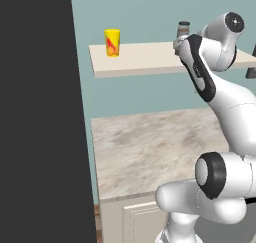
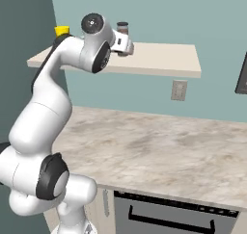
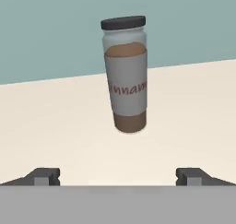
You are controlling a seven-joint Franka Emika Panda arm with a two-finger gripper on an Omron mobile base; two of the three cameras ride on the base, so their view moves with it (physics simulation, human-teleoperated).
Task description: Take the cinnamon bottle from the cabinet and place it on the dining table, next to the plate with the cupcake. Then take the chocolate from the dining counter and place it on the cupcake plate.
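Note:
The cinnamon bottle [image 3: 126, 85] stands upright on the cream cabinet shelf [image 3: 55, 117], a grey-brown jar with a dark cap and a pale label. My gripper [image 3: 118, 177] is open just short of it, its two fingertips spread wider than the bottle and nothing between them. From the base, the bottle [image 1: 183, 28] [image 2: 122, 28] shows just behind my hand at the shelf [image 1: 140, 57] [image 2: 159, 59]. Below lies the marbled kitchen counter [image 1: 150, 147] [image 2: 169, 146]. The plate, cupcake and chocolate are out of view.
A yellow cup [image 1: 112, 42] [image 2: 61, 31] with a red marking stands further left on the shelf. A tall dark panel [image 1: 35, 112] walls off the left. A wall outlet [image 2: 179, 90] sits under the shelf.

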